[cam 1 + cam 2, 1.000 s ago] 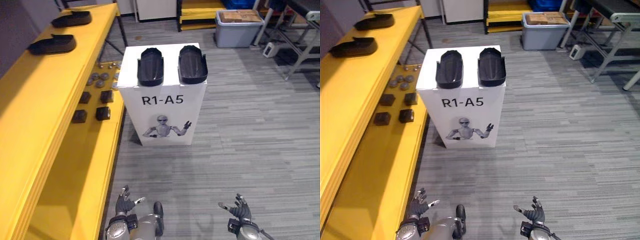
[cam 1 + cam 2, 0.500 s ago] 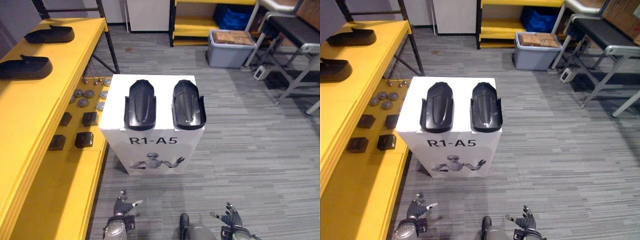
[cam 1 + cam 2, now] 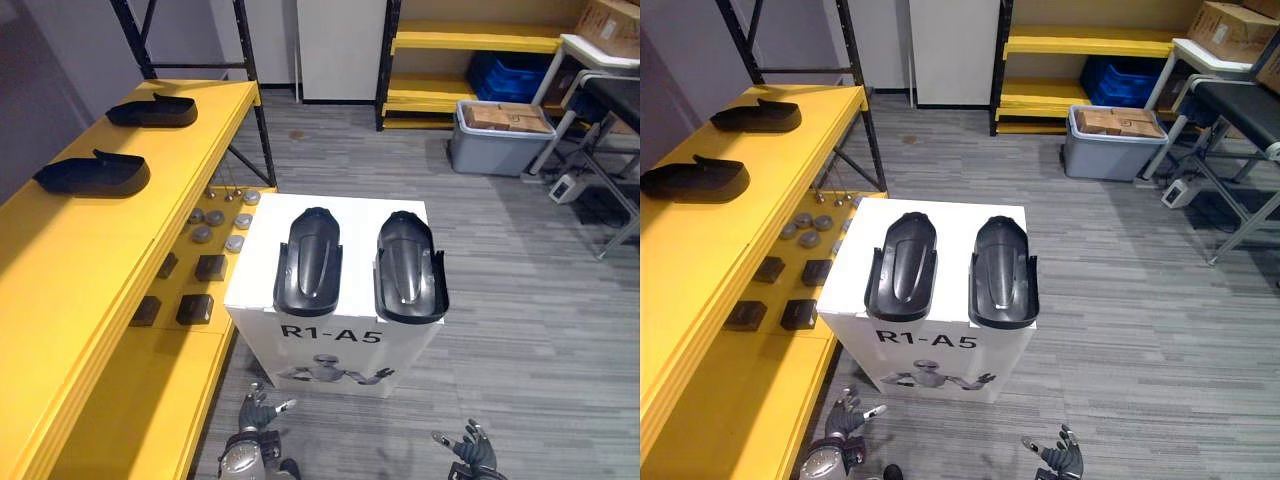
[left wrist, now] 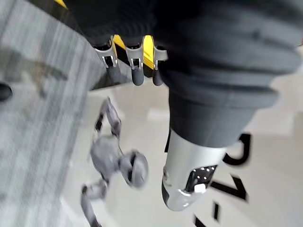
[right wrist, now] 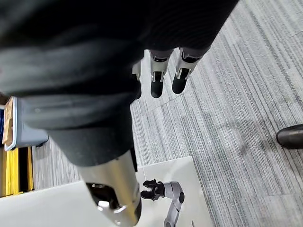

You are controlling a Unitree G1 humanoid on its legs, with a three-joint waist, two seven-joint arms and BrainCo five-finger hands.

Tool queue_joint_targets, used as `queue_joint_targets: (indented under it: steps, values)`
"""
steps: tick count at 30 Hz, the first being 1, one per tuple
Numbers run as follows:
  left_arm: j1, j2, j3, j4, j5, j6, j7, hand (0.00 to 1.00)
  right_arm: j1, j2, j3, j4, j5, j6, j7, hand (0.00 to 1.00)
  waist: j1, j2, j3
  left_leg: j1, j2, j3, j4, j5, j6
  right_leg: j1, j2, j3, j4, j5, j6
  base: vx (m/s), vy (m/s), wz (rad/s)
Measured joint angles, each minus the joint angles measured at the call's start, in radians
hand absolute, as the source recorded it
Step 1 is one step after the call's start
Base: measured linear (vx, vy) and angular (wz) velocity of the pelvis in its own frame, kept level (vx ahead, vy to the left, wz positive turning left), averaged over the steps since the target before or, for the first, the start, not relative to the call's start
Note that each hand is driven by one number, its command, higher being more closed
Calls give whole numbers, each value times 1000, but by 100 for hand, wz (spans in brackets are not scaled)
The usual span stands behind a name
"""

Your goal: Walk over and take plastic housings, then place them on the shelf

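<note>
The left housing (image 3: 308, 262) and the right housing (image 3: 408, 267), both black plastic, lie side by side on top of a white box (image 3: 330, 350). They are close but not touching, and their near ends come right up to the box's front edge. On the top board of the yellow shelf (image 3: 60, 290) lie a near shelf housing (image 3: 93, 175) and a far shelf housing (image 3: 152, 110), well apart. The shelf stands just beside the box, on the robot's left. Its lower board holds small dark blocks (image 3: 195, 308) and round silver parts (image 3: 214, 218). The left hand (image 3: 258, 412) and the right hand (image 3: 470, 450) hang low on the near side of the box, fingers spread, holding nothing. The left wrist view shows the robot drawing (image 4: 113, 165) on the box's front from very close. The right wrist view shows the grey floor (image 5: 227, 94) and what may be a corner of the box. In the right eye view, the floor to the right of the box is wide and open up to a grey bin (image 3: 1108, 145).
</note>
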Motion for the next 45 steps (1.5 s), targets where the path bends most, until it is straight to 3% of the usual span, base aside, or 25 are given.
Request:
queue_joint_targets:
  steps: [5, 11, 15, 18, 23, 27, 33, 39, 44, 45]
  values:
    - [14, 49, 0, -1, 3, 0, -7, 0, -1, -40, -24, -122, -1, 1, -8, 0, -7, -2, -2, 21, -20, 24, -81, 27, 0, -28, 0, 32, -5, -3, 5, 69, 49, -16]
    - [56, 68, 0, -1, 21, 0, -23, 0, 11, -187, -126, -497, -49, 0, -7, 0, -38, -10, -11, 21, -24, 21, -117, 32, 2, -48, 9, 77, -17, -1, 6, 66, 8, -11]
    - [82, 77, -2, -1, 42, -1, -32, 0, -30, -248, -137, -675, -140, -5, -9, 0, -51, -16, -27, 19, -24, 17, -129, 32, 2, -67, 11, 117, -16, 2, 9, 39, -10, -22]
    - [82, 77, -9, -1, 42, -3, -37, 0, -76, -254, -104, -709, -197, -11, -13, 0, -52, -16, -30, 19, -24, 16, -130, 32, 2, -69, 11, 122, -16, 7, 10, 6, -5, -7]
    - [93, 79, -40, 3, 42, -9, -52, 0, -206, -257, 52, -680, -234, -12, -22, 0, -42, -12, -33, 12, -26, 4, -130, 37, 9, -76, 10, 122, -19, 22, 14, -59, 3, 0]
    - [92, 76, -44, 8, 42, -9, -51, 0, -331, -244, 132, -559, -294, -1, -59, 0, -8, -9, -35, 2, -37, -20, -153, 67, 17, -85, 3, 113, -37, 40, 19, -95, 22, 12]
    - [103, 68, -43, 9, 41, -8, -30, 0, -482, -177, 129, -341, -424, 82, -143, 0, 13, 8, -23, -13, -50, -70, -172, 100, 23, -82, -4, 82, -53, 50, 19, -88, 21, 24]
    - [107, 51, -43, 9, 39, -8, -6, 0, -596, -146, 67, -104, -471, 159, -231, 0, 29, 30, 2, -22, -54, -108, -176, 110, 27, -77, -5, 62, -55, 51, 19, -43, 0, 12]
    - [100, 49, -54, 20, 37, -8, -1, 0, -670, -139, 19, 0, -459, 159, -261, 0, 27, 30, 16, -25, -55, -116, -176, 111, 26, -64, -4, 51, -77, 55, 17, 23, -8, 6]
    - [92, 50, -64, 20, 37, -8, 1, 0, -691, -138, 11, 26, -454, 159, -263, 100, 27, 31, 20, -26, -54, -117, -177, 111, 26, -62, -3, 47, -79, 55, 17, 17, -8, 4]
